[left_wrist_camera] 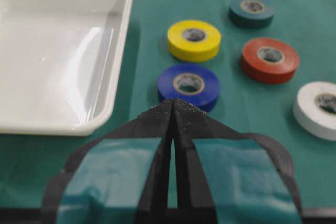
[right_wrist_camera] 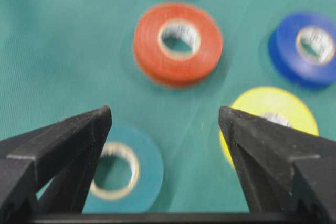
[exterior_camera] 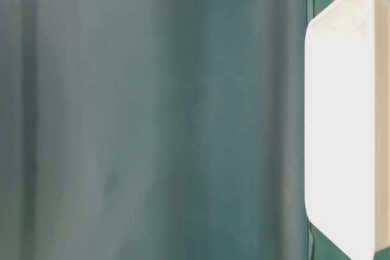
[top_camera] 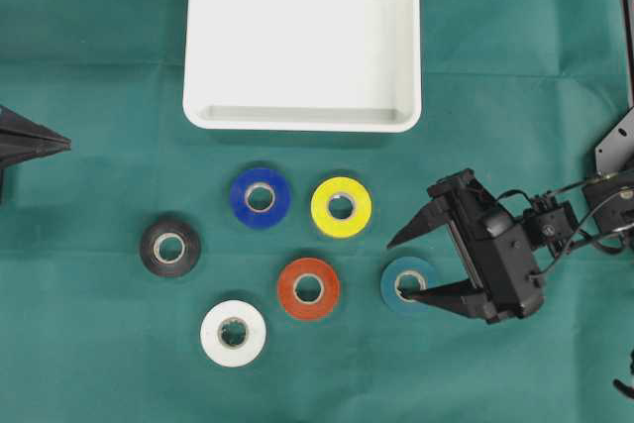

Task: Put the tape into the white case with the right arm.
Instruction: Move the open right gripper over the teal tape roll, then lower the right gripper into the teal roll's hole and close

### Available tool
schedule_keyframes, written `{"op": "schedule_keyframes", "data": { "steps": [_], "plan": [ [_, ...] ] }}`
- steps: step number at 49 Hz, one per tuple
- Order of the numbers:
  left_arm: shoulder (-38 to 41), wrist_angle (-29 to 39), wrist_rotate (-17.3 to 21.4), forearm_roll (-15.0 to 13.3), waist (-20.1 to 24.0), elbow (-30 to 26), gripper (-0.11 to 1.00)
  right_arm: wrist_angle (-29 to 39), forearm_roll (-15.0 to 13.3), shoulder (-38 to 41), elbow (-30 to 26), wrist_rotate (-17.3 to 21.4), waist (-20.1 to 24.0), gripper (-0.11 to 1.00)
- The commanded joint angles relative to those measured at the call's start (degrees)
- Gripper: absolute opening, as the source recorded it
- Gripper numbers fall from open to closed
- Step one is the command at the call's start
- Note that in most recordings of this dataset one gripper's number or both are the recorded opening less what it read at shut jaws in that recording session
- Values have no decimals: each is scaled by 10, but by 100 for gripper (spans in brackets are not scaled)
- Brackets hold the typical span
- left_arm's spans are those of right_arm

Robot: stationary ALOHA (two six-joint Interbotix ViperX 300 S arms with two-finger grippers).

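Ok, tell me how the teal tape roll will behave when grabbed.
The teal tape roll lies flat, so it probably won't roll. It looks rigid and light. Its smooth rim may slip between the open right tool's pointed fingers.

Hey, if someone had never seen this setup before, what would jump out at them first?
Probably the big white case at the top of the green table, with nothing in it. Below it lie six bright tape rolls, the yellow roll and red roll loudest. Then the right gripper, reaching in from the right with jaws wide open, one finger over the teal roll.
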Motion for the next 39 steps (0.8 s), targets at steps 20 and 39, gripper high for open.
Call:
{"op": "schedule_keyframes", "data": {
  "steps": [20, 39],
  "plan": [
    [4, 1, 0, -1, -1, -6, 0, 164, 0, 25, -49, 47, 2, 71],
    [4, 1, 0, -1, -1, -6, 0, 142, 0, 77, -68, 49, 2, 71]
  ]
}}
